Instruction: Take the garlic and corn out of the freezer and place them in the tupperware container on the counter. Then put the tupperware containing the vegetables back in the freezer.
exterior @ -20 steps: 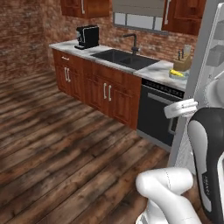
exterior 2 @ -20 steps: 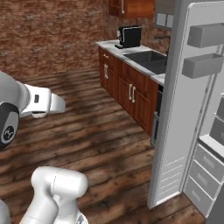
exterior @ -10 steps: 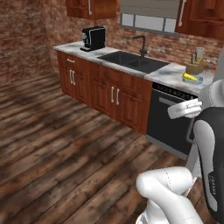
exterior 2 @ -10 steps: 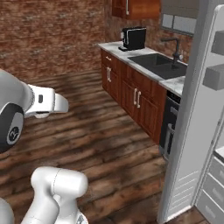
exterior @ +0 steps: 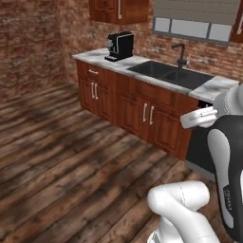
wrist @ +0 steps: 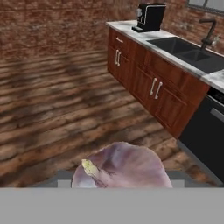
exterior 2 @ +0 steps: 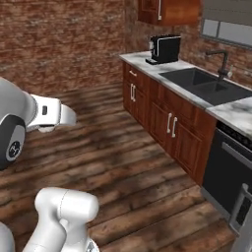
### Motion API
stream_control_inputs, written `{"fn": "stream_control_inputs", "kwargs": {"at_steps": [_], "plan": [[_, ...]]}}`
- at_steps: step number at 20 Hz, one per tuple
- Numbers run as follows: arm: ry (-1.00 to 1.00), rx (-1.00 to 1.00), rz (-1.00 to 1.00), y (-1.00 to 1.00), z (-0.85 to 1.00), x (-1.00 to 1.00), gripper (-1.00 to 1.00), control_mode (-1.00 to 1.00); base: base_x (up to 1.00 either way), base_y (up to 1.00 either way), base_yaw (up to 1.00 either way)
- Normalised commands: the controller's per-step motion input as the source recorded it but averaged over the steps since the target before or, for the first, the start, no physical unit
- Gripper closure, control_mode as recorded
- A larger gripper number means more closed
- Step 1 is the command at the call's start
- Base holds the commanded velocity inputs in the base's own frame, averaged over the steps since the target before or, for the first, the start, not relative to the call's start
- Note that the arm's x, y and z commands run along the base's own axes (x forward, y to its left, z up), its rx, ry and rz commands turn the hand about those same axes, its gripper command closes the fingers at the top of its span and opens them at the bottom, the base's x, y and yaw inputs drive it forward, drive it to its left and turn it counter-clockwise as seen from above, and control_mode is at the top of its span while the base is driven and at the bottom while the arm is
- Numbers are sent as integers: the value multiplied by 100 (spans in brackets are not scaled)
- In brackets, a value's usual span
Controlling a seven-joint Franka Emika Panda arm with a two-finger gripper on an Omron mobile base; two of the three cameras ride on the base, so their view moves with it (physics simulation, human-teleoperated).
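In the hand view the garlic (wrist: 122,168), a pale white-purple bulb with a yellowish stem stub, sits low and very close to the camera. My gripper (wrist: 120,180) is shut on it, and the bulb hides most of the fingers. The counter (exterior: 142,61), white veined marble over dark wood cabinets, runs along the brick wall ahead and to the right; the counter (wrist: 131,30) lies well beyond the garlic. A grey sliver of the freezer door (exterior 2: 242,216) shows at the lower right of the right base view. The corn and the tupperware container are out of view.
A black coffee machine (exterior: 118,46) stands at the counter's left end. A dark sink with a tap (exterior: 171,73) is set into the middle. A black dishwasher front (exterior 2: 229,170) closes the right end. Wooden floor (exterior: 61,152) spreads wide to the left.
The whole picture has slid right as the base turns left. The freezer door and the counter end with the knife block have left the left base view. The cabinets look closer.
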Motion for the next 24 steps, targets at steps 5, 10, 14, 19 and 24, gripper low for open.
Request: {"fn": "stream_control_inputs", "kwargs": {"at_steps": [5, 10, 14, 19, 24], "plan": [[0, 0, 0, 0, 0, 0, 100, 100, 100, 25, 0], [0, 0, 0, 0, 0, 0, 100, 100, 100, -1, -1], [0, 0, 0, 0, 0, 0, 100, 100, 80, -52, -37], [0, 0, 0, 0, 0, 0, 100, 100, 0, -56, -86], [0, 0, 0, 0, 0, 0, 100, 100, 0, -46, -88]]}}
